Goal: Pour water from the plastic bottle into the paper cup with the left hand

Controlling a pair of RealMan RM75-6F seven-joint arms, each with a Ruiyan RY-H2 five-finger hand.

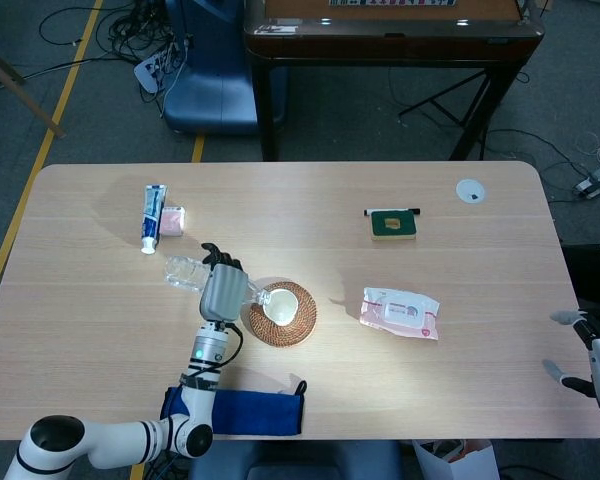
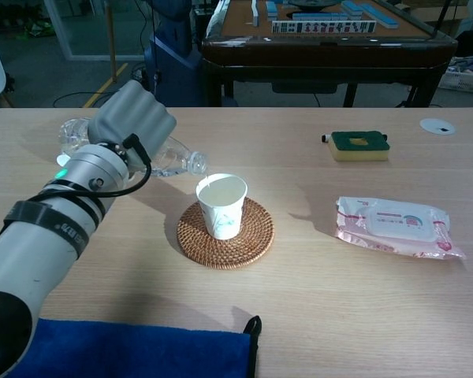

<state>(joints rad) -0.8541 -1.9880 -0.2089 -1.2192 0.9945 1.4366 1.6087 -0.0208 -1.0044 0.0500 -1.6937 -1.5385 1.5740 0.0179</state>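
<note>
Clear plastic bottle (image 1: 188, 271) lies tipped near horizontal in the grey left hand (image 1: 220, 290), its mouth over the rim of the white paper cup (image 1: 281, 305); cup stands on a round woven coaster (image 1: 302, 326); pouring step judged in hand; right hand (image 1: 592, 352) sits at the table's four o'clock edge, fingers apart, holding nothing. Chest view: left hand (image 2: 132, 116) wraps the bottle (image 2: 167, 157) from above, wrist rolled toward three o'clock; bottle neck at the cup's (image 2: 221, 206) ten o'clock; next move calls for righting the bottle before overfill.
</note>
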